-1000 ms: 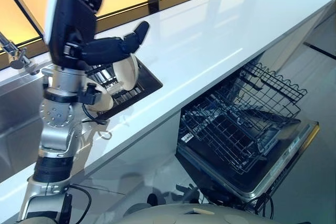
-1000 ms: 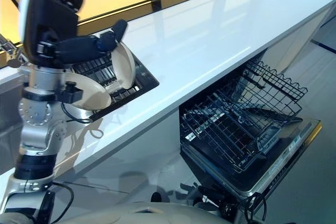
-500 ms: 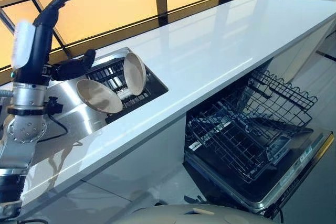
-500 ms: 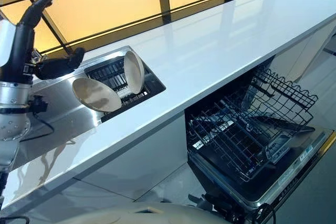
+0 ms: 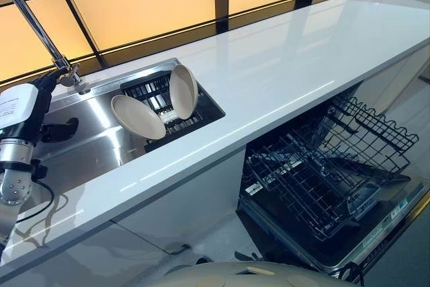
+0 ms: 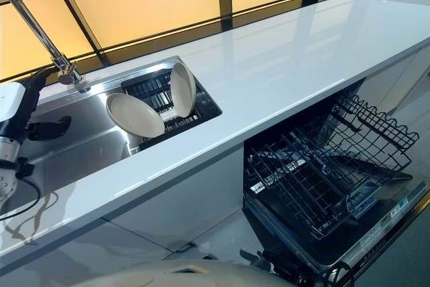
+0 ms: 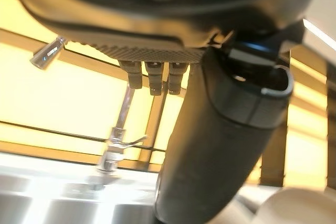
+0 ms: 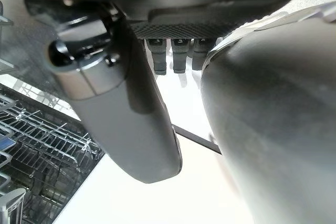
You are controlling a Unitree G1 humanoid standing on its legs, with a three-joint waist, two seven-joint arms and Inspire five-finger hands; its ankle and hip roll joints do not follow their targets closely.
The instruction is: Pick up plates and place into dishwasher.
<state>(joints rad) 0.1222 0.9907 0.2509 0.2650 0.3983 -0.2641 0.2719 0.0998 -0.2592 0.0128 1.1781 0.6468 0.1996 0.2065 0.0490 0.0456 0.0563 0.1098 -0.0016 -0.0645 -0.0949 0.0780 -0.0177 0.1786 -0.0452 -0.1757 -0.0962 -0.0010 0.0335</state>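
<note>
Plates point(image 5: 138, 116) – two, leaning in the rack point(image 5: 201, 113) in the sink point(image 5: 87, 140), dishwasher point(image 5: 322, 186) open below the counter point(image 5: 282, 72) – left hand point(image 5: 40, 109) hovers nearby, relaxed and empty, right hand point(image 8: 126, 114) empty too.

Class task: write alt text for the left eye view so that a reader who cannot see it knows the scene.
Two cream plates lean in a dark rack set in a steel sink under a white countertop's window side. The robot's left hand hovers open over the sink beside the faucet, holding nothing. Below the counter, an open dishwasher shows its wire rack pulled out, with no plates in it.
</note>
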